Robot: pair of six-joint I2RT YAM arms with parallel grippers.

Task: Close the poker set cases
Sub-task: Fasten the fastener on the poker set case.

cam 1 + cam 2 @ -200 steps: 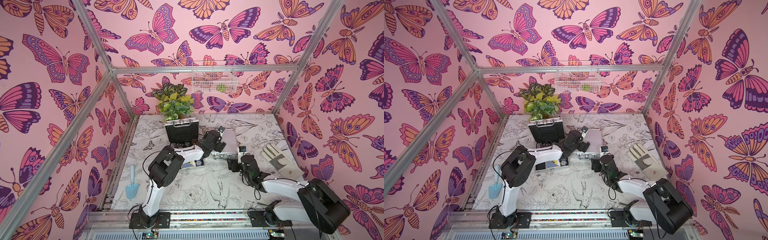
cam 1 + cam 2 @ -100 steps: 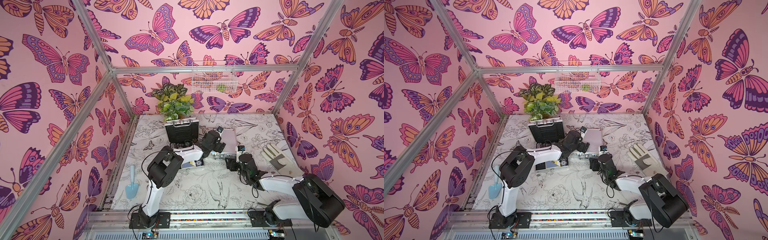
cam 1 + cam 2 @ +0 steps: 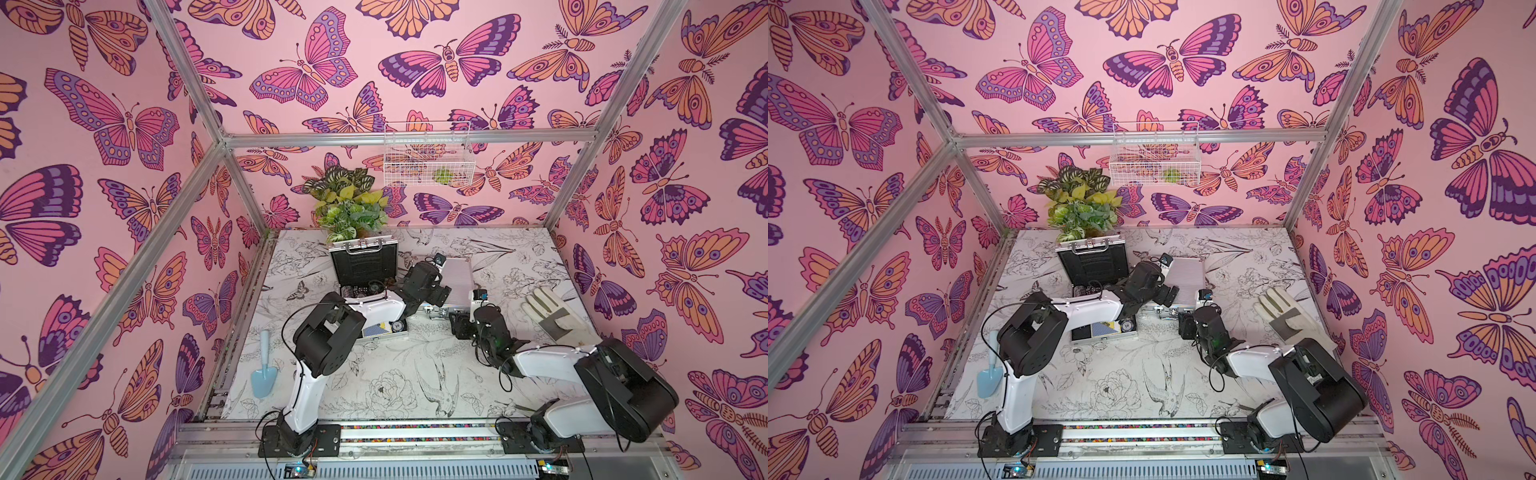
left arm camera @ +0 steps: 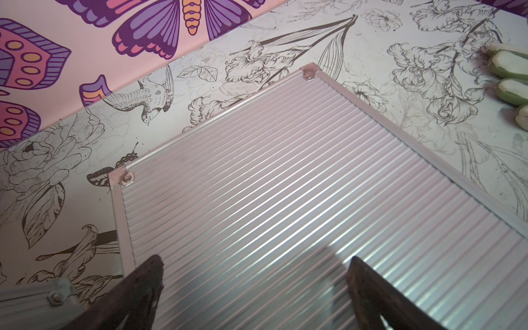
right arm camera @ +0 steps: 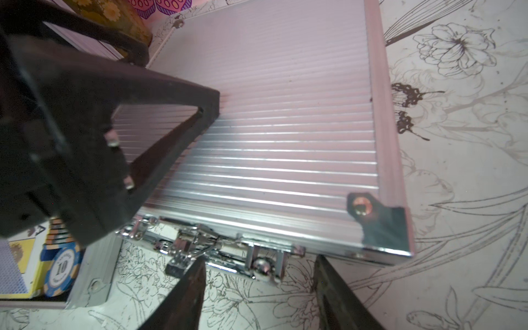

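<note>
On the flower-printed table (image 3: 395, 374), toward the back left, the open poker set case (image 3: 361, 264) has its black-lined lid standing upright with the handle on top. Its base holds stacked poker chips (image 5: 61, 268), the nearest one blue and marked 10, beside a blue-backed card deck (image 5: 11, 265) in a yellow box. Just to its right the closed poker set case (image 3: 457, 276) lies flat, ribbed lid up. The left gripper (image 4: 255, 263) is over that lid with its fingers spread wide and nothing between them. The right gripper (image 5: 260, 261) is at the front edge, fingers partly apart on either side of the chrome handle mount beside the latch (image 5: 197, 243), clamping nothing. On the back wall, a white wire basket (image 3: 415, 178) holds one small green item (image 3: 444, 175), too small to identify.
</note>
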